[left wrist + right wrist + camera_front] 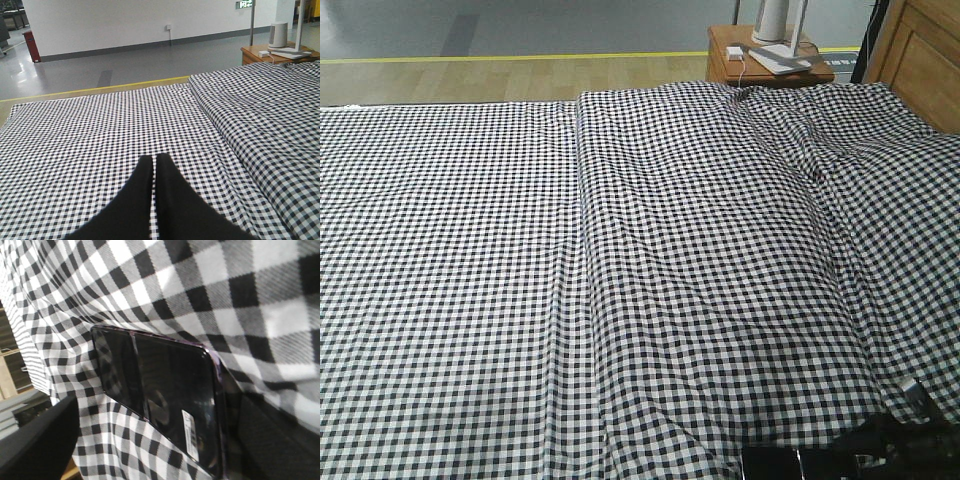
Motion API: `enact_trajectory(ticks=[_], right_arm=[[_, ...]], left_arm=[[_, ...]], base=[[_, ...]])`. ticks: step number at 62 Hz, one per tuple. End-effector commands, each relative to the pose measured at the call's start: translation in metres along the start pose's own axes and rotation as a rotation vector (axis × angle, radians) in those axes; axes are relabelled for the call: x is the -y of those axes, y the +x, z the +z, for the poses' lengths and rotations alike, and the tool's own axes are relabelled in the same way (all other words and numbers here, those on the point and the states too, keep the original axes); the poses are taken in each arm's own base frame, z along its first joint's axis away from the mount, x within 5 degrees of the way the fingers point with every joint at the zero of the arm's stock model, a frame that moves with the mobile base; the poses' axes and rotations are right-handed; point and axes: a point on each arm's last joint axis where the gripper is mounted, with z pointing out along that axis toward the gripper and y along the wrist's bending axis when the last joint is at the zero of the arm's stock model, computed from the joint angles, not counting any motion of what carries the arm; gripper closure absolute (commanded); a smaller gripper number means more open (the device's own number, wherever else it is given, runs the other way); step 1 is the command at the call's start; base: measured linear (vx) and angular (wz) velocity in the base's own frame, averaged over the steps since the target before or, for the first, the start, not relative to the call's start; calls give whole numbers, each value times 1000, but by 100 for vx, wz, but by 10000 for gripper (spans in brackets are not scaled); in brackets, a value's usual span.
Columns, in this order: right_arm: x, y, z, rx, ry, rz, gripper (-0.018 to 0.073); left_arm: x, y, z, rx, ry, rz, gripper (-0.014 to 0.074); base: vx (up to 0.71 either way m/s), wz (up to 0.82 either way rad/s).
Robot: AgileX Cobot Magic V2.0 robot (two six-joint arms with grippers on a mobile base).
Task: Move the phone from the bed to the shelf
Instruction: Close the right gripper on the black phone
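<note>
Left tool (pixel 154 160): both black fingers (pixel 130 205) pressed flat together, no gap between the tips, pointing forward and held low. Right tool (pixel 150 450): jaws spread wide, one black finger (pixel 35 445) at lower left, the other blurred at lower right. Right arm (pixel 905 440) sits low, at the front view's bottom-right corner.

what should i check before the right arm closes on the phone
1. Phone lying on the bed, nothing on top: ok.
2. Phone sits between the right fingers: ok, dark shapes on both sides of it.
3. Right fingers open enough to clear its edges: ok on the lower-left side, where sheet shows in the gap; the other side cannot tell.
4. Left fingers shut, empty and away from the phone: ok.
5. Sheet free of the closing path: cannot tell, too dark beside the phone.
</note>
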Motion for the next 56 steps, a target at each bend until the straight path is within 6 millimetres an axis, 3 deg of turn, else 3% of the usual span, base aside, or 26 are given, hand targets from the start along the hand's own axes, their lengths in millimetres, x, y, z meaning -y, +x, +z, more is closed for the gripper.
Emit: enact_trajectory(ticks=[1,20,40,56], right_arm=[[-14,-6,-11,27,-81,-38,-42],[-15,-6,0,32,-117,-41,-36],[-39,-17,27,-57,-92,-160,-35],[-43,-19,29,-69,-117,-168,22]], left_arm=[[-2,-14,-3,107,-10,-14,595],[-2,-14,-3,107,-10,-14,595],[-2,-14,-3,107,-10,-14,595],[-2,-14,-3,107,-10,-14,595]], base=[[0,0],[0,0],[0,0],[0,0]])
